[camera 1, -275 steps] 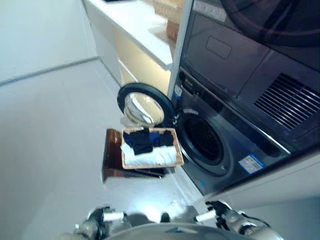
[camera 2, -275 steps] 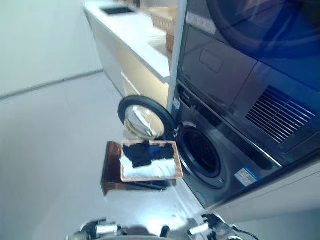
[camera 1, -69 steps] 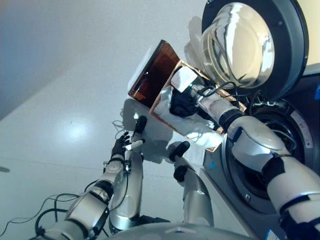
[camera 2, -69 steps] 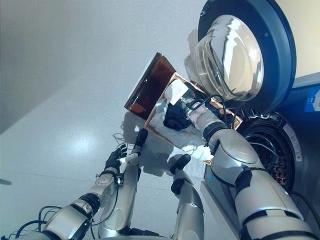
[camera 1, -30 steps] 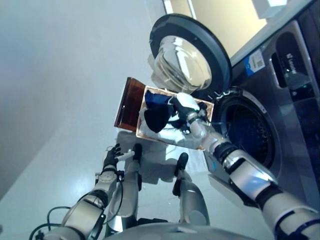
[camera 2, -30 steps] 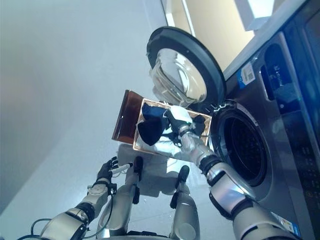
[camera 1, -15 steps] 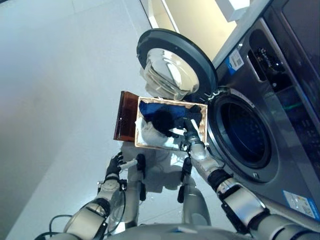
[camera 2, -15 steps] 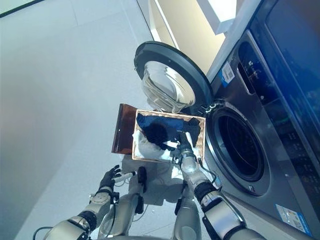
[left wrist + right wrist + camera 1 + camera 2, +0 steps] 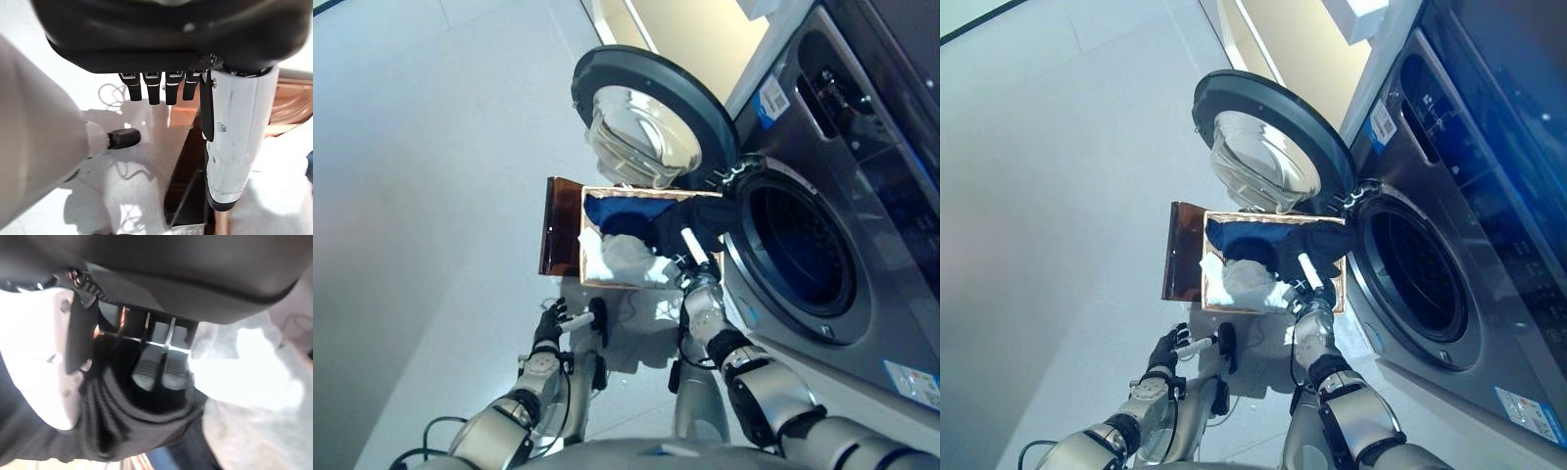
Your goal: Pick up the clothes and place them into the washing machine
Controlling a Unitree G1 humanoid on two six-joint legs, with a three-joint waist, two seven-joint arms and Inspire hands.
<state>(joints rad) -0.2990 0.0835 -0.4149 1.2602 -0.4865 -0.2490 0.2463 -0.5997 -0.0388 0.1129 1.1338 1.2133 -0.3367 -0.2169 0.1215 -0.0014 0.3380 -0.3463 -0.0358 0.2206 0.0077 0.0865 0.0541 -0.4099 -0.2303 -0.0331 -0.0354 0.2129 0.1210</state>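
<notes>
A shallow wicker basket (image 9: 584, 243) rests on a low dark brown box (image 9: 560, 225) beside the washing machine (image 9: 862, 196). It holds a blue garment (image 9: 615, 209) and white cloth (image 9: 625, 257). My right hand (image 9: 695, 269) is at the basket's edge nearest the machine, shut on a black garment (image 9: 674, 221) that drapes over that edge. In the right wrist view its fingers (image 9: 155, 372) curl into the black garment (image 9: 127, 431), with white cloth (image 9: 244, 367) beside it. My left hand (image 9: 551, 323) hangs low over the floor in front of the box, open and empty, and its thumb (image 9: 234, 137) shows in the left wrist view.
The machine's round door (image 9: 646, 117) stands open above the basket, swung to the left. The dark drum opening (image 9: 798, 259) is just right of the basket. Pale floor (image 9: 431, 196) spreads to the left. A light counter (image 9: 705, 29) runs along the wall behind.
My right hand has drawn the black garment across the basket toward the machine opening. The camera has shifted a little. My left hand stays low.
</notes>
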